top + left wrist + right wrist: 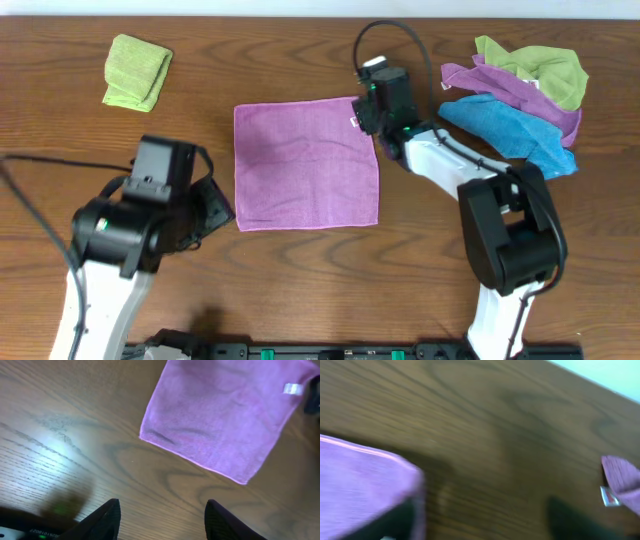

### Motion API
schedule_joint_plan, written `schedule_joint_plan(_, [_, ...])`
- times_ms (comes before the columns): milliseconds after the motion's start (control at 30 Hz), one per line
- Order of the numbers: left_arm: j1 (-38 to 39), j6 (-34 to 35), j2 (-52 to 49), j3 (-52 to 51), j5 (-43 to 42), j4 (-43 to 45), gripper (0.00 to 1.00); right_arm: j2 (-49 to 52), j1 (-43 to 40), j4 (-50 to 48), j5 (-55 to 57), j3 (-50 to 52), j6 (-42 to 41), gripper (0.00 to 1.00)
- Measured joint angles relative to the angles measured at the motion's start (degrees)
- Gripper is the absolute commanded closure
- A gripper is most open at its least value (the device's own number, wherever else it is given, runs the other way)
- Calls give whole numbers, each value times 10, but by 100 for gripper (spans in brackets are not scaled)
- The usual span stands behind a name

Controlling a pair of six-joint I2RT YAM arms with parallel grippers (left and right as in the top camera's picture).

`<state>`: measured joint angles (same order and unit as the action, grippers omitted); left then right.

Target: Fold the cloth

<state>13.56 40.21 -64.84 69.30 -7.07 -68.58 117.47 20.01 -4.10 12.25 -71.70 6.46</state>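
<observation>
Fold not begun: purple cloth [305,165] lay flat on bench [300,270]. Right claw [365,112] at cloth's corner beside white tag [355,122], seemingly apart (view blurred). Left claw [162,515] apart, off cloth. Next move needed corner pinch.

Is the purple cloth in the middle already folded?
No, the purple cloth lies spread out flat as one square layer.

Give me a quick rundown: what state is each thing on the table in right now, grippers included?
Purple cloth: spread flat, unfolded.
Green cloth: folded, lying apart from the rest.
Pile of cloths: crumpled, heaped together.
Left gripper: open, holding nothing, over bare table.
Right gripper: at the purple cloth's far right corner, open.
</observation>
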Motion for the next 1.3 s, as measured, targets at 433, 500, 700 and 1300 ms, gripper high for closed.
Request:
schedule_joint_plan(433, [0, -17, -125, -1, -5, 46, 45, -51, 23, 88, 17, -43, -34, 99])
schedule_joint_plan(500, [0, -17, -130, -1, -5, 48, 45, -79, 25, 108, 6, -44, -38, 99])
schedule_joint_plan(700, [0, -17, -131, -1, -4, 74, 46, -87, 31, 134, -130, -49, -42, 99])
schedule_joint_plan(1300, [0, -30, -131, -2, -5, 75, 45, 38, 13, 53, -173, -48, -58, 99])
